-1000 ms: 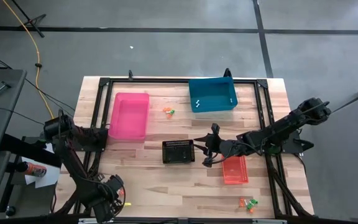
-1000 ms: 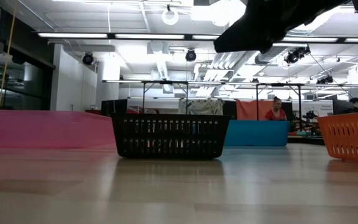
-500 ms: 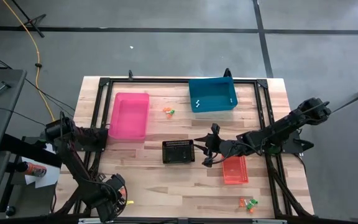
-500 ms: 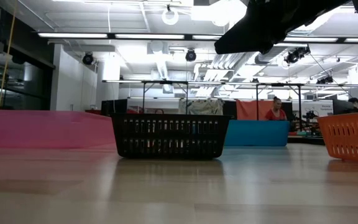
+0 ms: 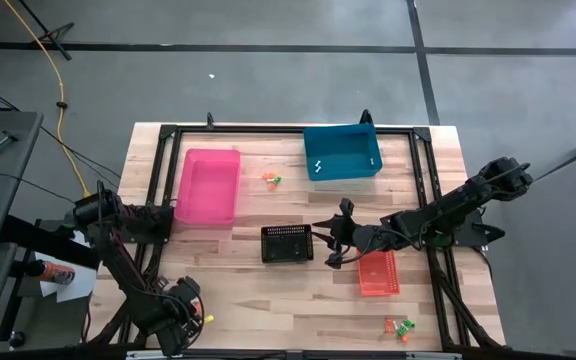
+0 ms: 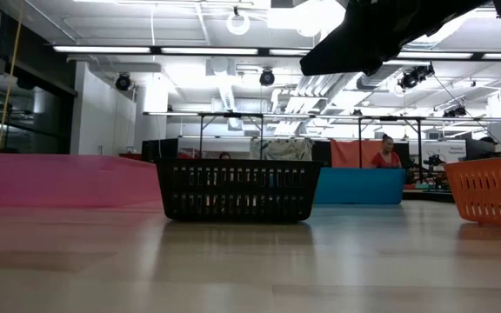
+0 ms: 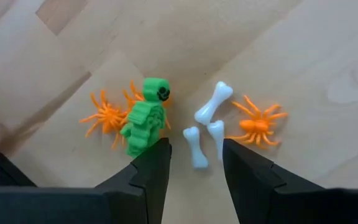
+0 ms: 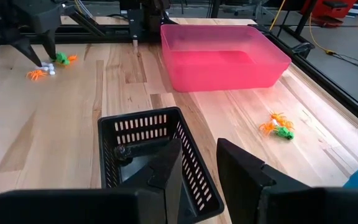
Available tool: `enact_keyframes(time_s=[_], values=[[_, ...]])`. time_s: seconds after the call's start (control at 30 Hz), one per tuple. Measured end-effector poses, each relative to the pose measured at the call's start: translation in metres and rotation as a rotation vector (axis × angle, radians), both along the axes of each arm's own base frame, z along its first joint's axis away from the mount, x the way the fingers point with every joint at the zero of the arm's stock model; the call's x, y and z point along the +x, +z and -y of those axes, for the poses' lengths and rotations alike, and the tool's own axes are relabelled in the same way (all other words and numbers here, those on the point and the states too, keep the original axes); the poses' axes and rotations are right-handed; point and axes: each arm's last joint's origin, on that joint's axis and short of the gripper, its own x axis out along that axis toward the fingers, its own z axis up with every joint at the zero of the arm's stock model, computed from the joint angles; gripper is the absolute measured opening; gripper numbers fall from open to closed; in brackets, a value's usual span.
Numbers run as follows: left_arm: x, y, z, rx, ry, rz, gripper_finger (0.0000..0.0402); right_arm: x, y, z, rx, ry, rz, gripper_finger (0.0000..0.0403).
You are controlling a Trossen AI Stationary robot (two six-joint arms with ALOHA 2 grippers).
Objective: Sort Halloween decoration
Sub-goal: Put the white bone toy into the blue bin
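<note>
Left gripper (image 7: 194, 155) held open, narrow gap, right above white bones (image 7: 205, 127) near table's front left corner. One bone should be pinched alone; green skeleton (image 7: 145, 116) and orange spiders (image 7: 255, 124) left untouched. Right gripper (image 8: 197, 163) held open over black bin (image 8: 148, 155).

wood table (image 5: 238, 290) | pink bin (image 5: 208, 186) | blue bin (image 5: 341, 152) | black basket (image 5: 286, 243) | orange basket (image 5: 378, 273) | trinkets (image 7: 166, 121)
</note>
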Motion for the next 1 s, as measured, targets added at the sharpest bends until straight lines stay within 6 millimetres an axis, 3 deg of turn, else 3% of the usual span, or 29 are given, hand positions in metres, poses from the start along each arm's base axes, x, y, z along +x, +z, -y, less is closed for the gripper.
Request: enact_keyframes(time_s=[0.7,1.0], values=[[-0.003,0.002,-0.001,0.001,-0.001,-0.034,0.0138,0.0,0.0,0.0,0.0,0.0,0.0,0.0097],[0.0,-0.01,0.002,0.027,0.017,-0.03,0.0138,0.0,0.0,0.0,0.0,0.0,0.0,0.0097]])
